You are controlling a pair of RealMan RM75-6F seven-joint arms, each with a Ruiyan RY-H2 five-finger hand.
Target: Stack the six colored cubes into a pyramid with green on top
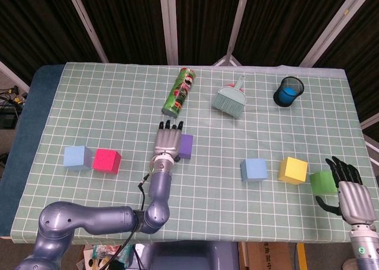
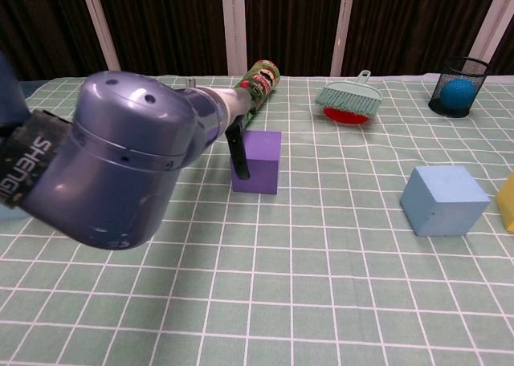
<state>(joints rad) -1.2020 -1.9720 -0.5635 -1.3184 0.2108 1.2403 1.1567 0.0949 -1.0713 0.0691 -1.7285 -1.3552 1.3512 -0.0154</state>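
Observation:
The purple cube (image 1: pixel 186 145) lies mid-table, and my left hand (image 1: pixel 167 141) lies flat just to its left with fingers stretched out, holding nothing. In the chest view one dark finger (image 2: pixel 239 156) hangs against the left face of the purple cube (image 2: pixel 260 161). A light blue cube (image 1: pixel 76 157) and a red cube (image 1: pixel 106 161) sit side by side at the left. Another blue cube (image 1: pixel 253 170), a yellow cube (image 1: pixel 293 170) and the green cube (image 1: pixel 323 182) form a row at the right. My right hand (image 1: pixel 349 194) rests open just right of the green cube.
A green Pringles can (image 1: pixel 179 92) lies on its side behind the purple cube. A teal hand brush (image 1: pixel 231 98) and a black mesh cup (image 1: pixel 288 91) holding a blue ball stand at the back right. My left forearm (image 2: pixel 120 169) blocks the chest view's left side.

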